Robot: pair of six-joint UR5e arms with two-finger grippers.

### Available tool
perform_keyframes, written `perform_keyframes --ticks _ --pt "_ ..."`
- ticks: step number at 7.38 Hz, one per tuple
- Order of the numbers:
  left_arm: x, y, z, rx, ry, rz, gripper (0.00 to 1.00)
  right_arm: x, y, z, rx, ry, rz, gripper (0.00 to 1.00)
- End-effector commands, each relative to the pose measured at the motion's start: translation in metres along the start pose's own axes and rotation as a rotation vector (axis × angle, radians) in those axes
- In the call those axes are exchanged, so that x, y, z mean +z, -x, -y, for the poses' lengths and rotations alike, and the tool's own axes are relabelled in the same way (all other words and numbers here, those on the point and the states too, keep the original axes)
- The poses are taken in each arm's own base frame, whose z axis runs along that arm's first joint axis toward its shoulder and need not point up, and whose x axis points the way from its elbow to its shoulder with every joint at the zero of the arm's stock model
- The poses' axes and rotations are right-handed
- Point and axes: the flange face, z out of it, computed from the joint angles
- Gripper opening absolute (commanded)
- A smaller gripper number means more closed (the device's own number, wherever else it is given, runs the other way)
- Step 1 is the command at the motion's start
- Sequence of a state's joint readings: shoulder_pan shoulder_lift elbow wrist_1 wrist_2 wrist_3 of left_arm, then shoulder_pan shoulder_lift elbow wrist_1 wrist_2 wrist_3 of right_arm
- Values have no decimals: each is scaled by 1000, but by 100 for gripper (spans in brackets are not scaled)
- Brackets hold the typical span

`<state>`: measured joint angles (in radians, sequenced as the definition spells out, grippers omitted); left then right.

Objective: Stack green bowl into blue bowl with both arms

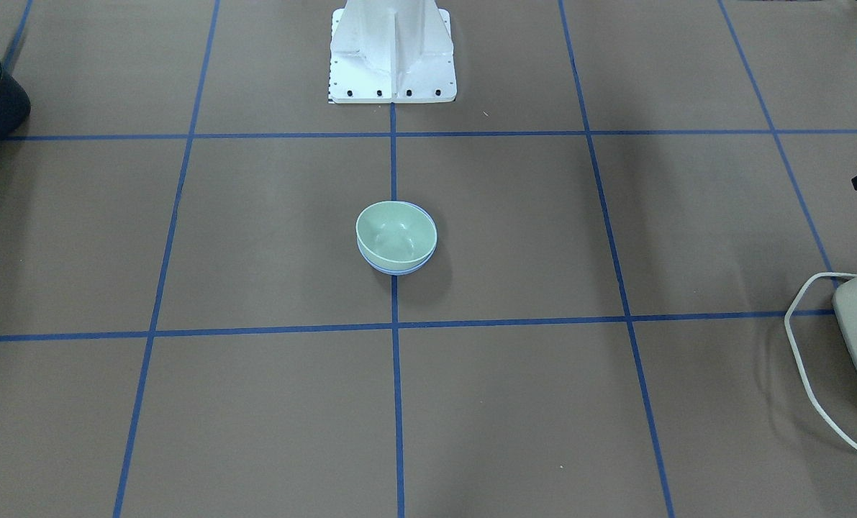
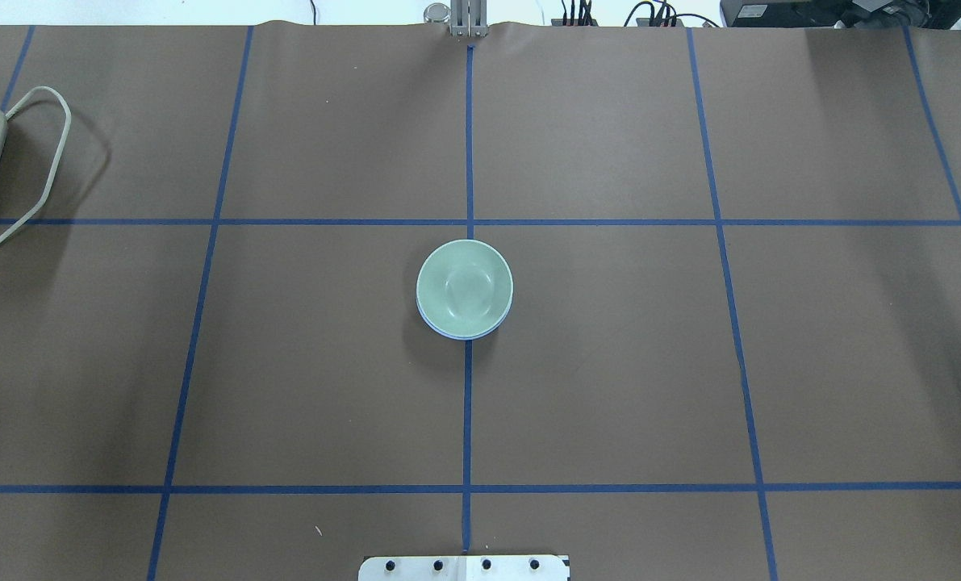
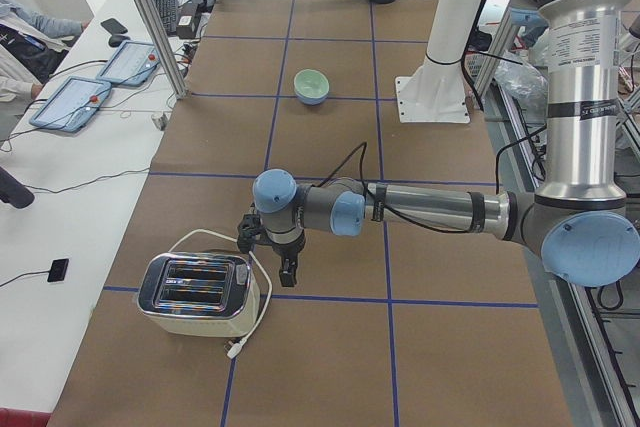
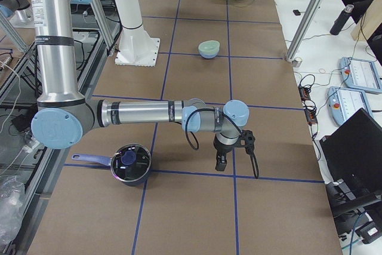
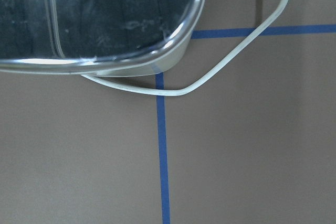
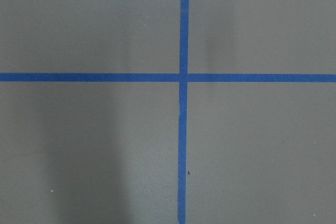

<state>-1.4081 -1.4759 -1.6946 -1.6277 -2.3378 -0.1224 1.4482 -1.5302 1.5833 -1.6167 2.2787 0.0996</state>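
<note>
The green bowl (image 1: pixel 396 230) sits nested inside the blue bowl (image 1: pixel 399 270) at the table's middle, on a blue tape line. From overhead the green bowl (image 2: pixel 464 286) hides all but a thin rim of the blue bowl (image 2: pixel 454 332). Both arms are far from the bowls. My left gripper (image 3: pixel 268 252) hangs low next to a toaster at the near end in the exterior left view. My right gripper (image 4: pixel 234 150) hangs low over the table near a pot in the exterior right view. Both are open. Nothing shows in either gripper.
A silver toaster (image 3: pixel 195 292) with a white cord (image 1: pixel 802 345) stands at the table's end on my left. A black lidded pot (image 4: pixel 130 164) stands at the end on my right. The white pedestal base (image 1: pixel 392 57) stands behind the bowls.
</note>
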Motion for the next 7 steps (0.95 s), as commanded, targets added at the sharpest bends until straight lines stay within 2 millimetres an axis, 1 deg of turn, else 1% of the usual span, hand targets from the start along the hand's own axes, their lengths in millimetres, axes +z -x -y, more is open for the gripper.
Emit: perform_keyframes --ticks 1,2,3,7 --pt "8 8 -7 11 17 -6 99 2 -2 -2 3 3 1 100" --pt "7 8 -7 11 15 -6 99 6 -5 -3 9 11 -5 100" --pt "7 7 -7 12 16 -6 99 4 -3 -3 5 4 -4 100" --pt "8 8 -7 10 17 -4 99 2 -1 -3 0 2 2 100"
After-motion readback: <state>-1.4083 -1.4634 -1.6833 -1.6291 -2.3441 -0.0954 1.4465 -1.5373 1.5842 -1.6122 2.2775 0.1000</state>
